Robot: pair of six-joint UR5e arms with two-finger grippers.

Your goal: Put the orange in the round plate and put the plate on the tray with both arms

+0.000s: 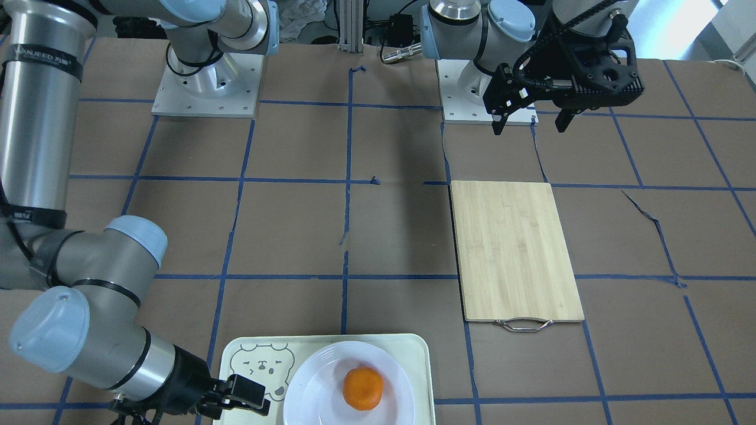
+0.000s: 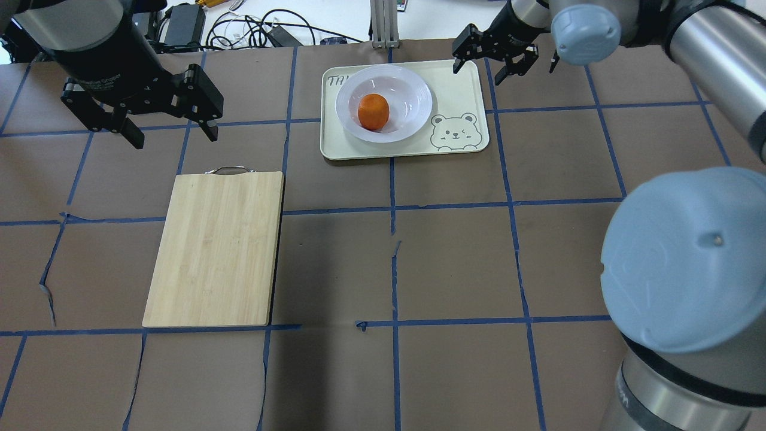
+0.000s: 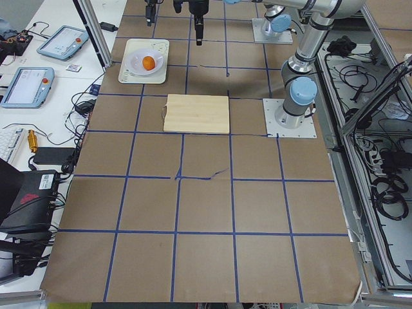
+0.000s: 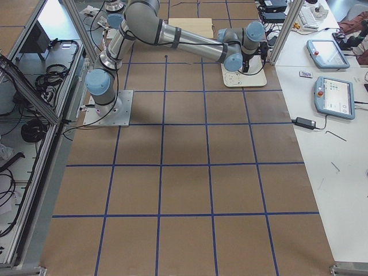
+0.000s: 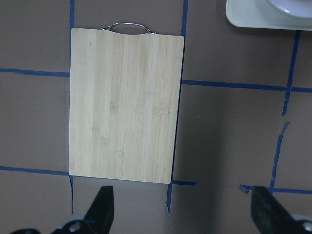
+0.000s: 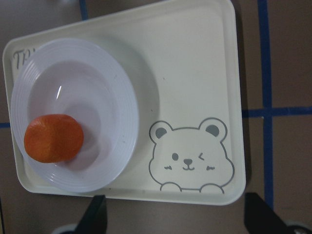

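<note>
The right tool is wide open and holds nothing. It hangs in the air by a corner of the tray, at the end with the bear face. The tray lies flat on the bench. The round plate sits on the tray, at the end away from the bear. The orange lies in the dip of the plate, a bit to one side.

The left tool is wide open too, with nothing in it. It hangs over the bench, well apart from the tray. Near it lies a wood cutting board, flat on the bench. The board's metal handle is at the end away from that tool.
</note>
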